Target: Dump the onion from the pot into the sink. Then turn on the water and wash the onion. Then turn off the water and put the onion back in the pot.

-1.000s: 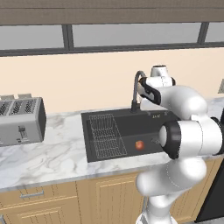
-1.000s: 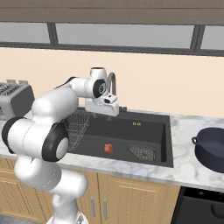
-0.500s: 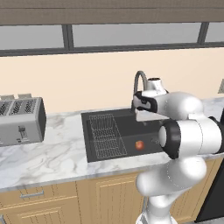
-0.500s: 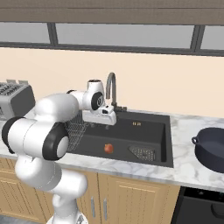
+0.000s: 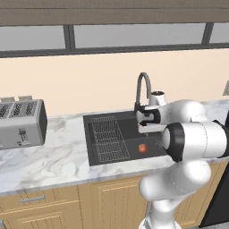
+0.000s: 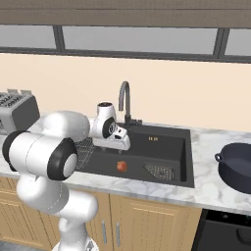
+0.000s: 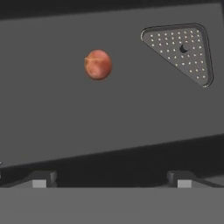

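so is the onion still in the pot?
No, the onion lies on the floor of the sink; the pot sits apart on the counter.

Small round orange-red onion (image 7: 98, 64) lying loose on the dark floor of the sink (image 6: 176, 147), near the sink's front wall, right of the wire rack (image 5: 108, 138), left of the perforated triangular strainer (image 6: 160, 171), gooseneck faucet (image 6: 124, 100) at the sink's back rim, dark pot (image 6: 236, 167) on the counter right of the sink

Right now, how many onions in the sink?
1. The onion lies on the sink floor near the front wall, left of the corner strainer. The arm covers part of the basin, so another could be hidden.
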